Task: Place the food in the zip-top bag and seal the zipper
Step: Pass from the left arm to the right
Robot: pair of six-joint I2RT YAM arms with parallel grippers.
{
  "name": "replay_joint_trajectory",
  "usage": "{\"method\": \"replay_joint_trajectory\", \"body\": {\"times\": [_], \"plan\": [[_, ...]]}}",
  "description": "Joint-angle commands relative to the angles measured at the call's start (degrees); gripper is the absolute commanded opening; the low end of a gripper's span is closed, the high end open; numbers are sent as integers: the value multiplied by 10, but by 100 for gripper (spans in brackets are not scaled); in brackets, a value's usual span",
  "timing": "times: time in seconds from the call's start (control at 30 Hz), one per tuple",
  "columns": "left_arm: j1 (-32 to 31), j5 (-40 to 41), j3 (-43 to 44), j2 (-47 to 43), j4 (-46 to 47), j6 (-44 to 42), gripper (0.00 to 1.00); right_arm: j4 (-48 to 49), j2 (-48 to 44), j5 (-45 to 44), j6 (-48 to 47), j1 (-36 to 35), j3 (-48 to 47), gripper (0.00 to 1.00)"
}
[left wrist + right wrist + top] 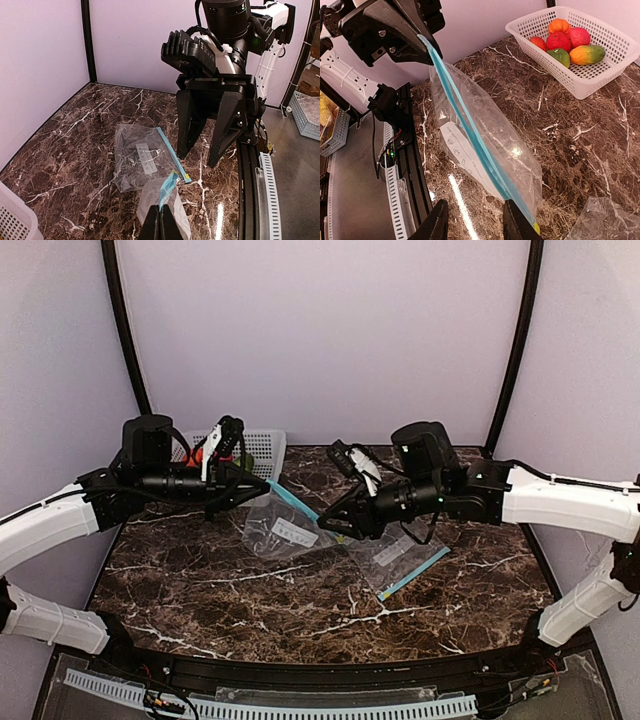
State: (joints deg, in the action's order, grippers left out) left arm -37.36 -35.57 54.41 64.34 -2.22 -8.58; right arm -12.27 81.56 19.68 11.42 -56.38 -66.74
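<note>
The clear zip-top bag [485, 125] hangs tilted, its blue zipper [470, 130] stretched from my left gripper [426, 46] down to the marble. My left gripper [161, 223] is shut on the zipper's end [172, 186]. My right gripper [476, 225] is open low over the table, and the zipper's lower end passes beside its right finger [517, 222], not between the jaws. From the top view the bag [283, 528] lies between the left gripper [262, 483] and the right gripper [335, 525]. The food [565, 42], red, orange and green-yellow fruits, sits in the white basket [580, 85].
A second clear bag [400, 555] with a blue zipper lies flat right of centre, also seen as a flat bag [142, 160] in the left wrist view. The basket [262, 448] stands at the back left, partly behind the left arm. A black rail [247, 190] edges the table.
</note>
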Motion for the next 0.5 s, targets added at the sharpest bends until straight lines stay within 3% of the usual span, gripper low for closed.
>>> {"method": "replay_joint_trajectory", "body": {"times": [0.0, 0.47], "plan": [[-4, -38, 4, -2, 1, -5, 1, -2, 4, -5, -3, -3, -12, 35], [-7, -62, 13, 5, -14, -9, 1, -12, 26, -5, -10, -2, -29, 24]]}}
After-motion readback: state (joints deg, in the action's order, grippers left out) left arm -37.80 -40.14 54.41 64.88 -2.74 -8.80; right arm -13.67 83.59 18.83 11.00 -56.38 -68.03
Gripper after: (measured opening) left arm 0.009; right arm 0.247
